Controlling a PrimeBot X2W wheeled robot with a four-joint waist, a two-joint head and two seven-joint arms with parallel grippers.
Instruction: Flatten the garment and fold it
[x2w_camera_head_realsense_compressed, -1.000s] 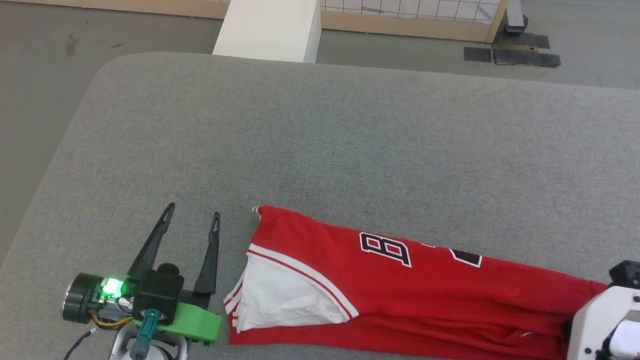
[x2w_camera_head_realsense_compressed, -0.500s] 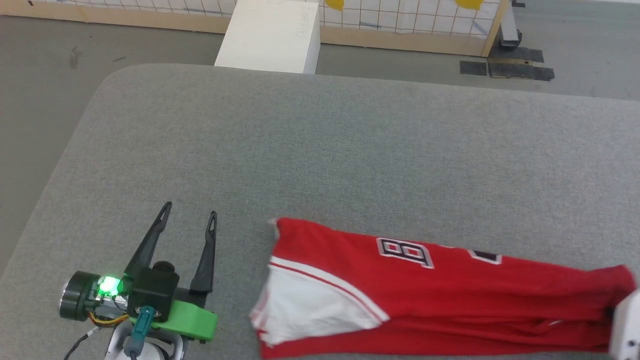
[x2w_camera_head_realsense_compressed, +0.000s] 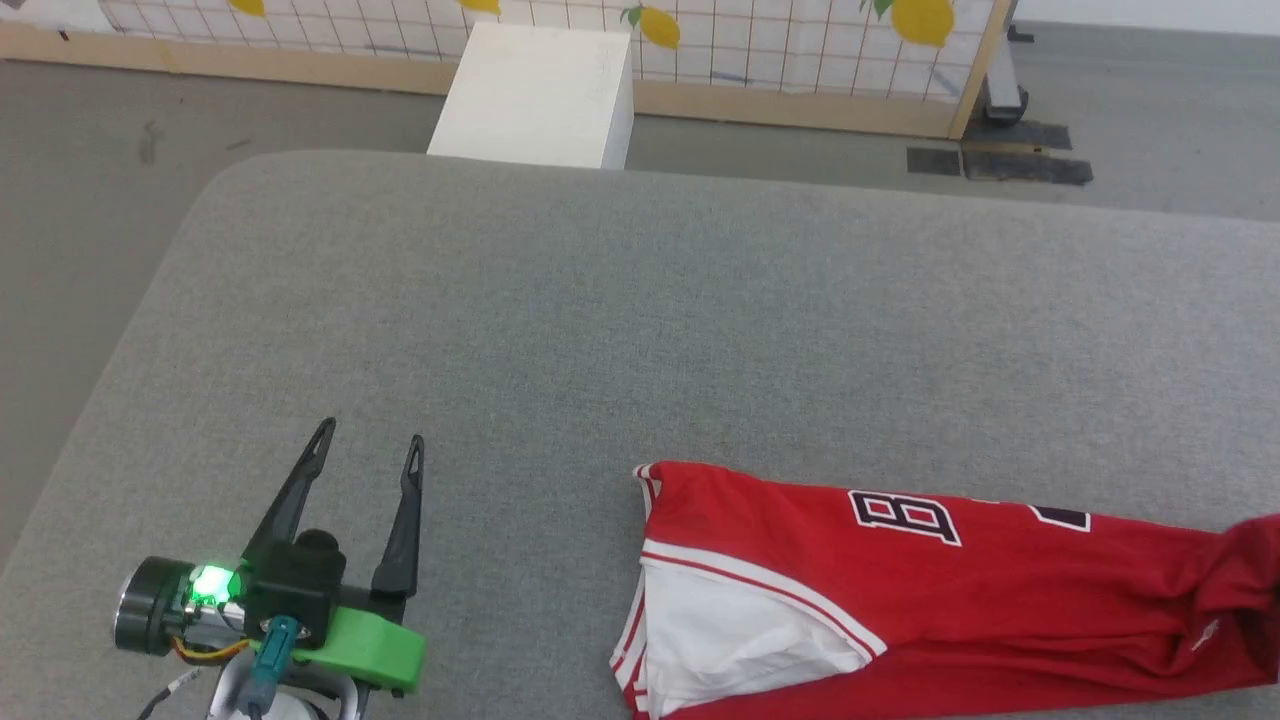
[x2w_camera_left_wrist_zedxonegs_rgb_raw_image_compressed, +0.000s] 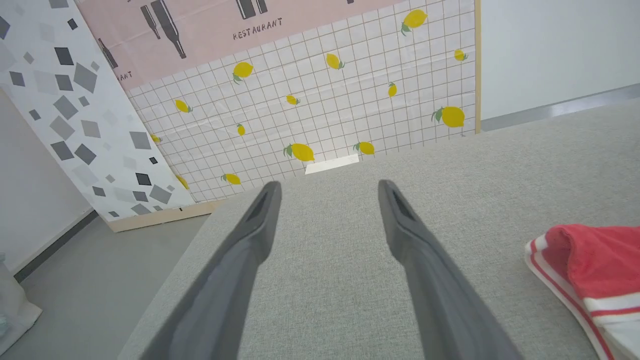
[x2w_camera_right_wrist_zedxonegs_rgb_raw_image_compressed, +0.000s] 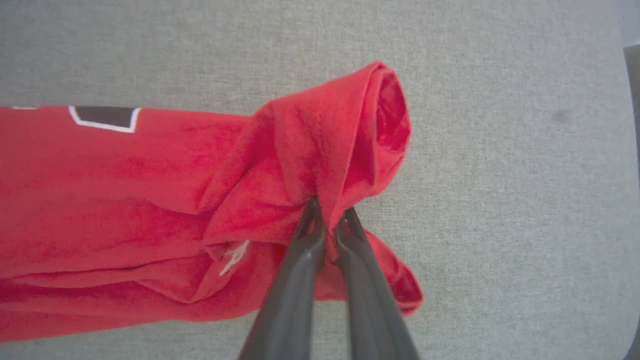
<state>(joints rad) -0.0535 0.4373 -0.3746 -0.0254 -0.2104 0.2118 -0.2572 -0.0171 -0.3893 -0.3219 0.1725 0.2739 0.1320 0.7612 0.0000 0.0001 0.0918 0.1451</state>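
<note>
The red garment (x2w_camera_head_realsense_compressed: 960, 590) lies in a long folded strip along the near right of the grey table (x2w_camera_head_realsense_compressed: 640, 320), its white striped sleeve (x2w_camera_head_realsense_compressed: 740, 640) toward the left and part of the black print facing up. In the right wrist view my right gripper (x2w_camera_right_wrist_zedxonegs_rgb_raw_image_compressed: 330, 215) is shut on a bunched fold at the garment's (x2w_camera_right_wrist_zedxonegs_rgb_raw_image_compressed: 150, 200) right end, lifting it into a roll. My left gripper (x2w_camera_head_realsense_compressed: 368, 445) stands open over bare table, left of the sleeve end and apart from it. The left wrist view shows its spread fingers (x2w_camera_left_wrist_zedxonegs_rgb_raw_image_compressed: 255, 235) and the striped sleeve edge (x2w_camera_left_wrist_zedxonegs_rgb_raw_image_compressed: 585, 270) at the right.
A white box (x2w_camera_head_realsense_compressed: 535, 95) stands on the floor beyond the table's far edge, before a lemon-print gridded panel (x2w_camera_head_realsense_compressed: 800, 40). The table's rounded left corner (x2w_camera_head_realsense_compressed: 215, 185) is at the far left. Black tape patches (x2w_camera_head_realsense_compressed: 1000, 162) mark the floor at far right.
The garment has slid to the right across the table, pulled by my right gripper, and its right end has bunched upward. The head camera has tilted up slightly. My left gripper stays open in place.
</note>
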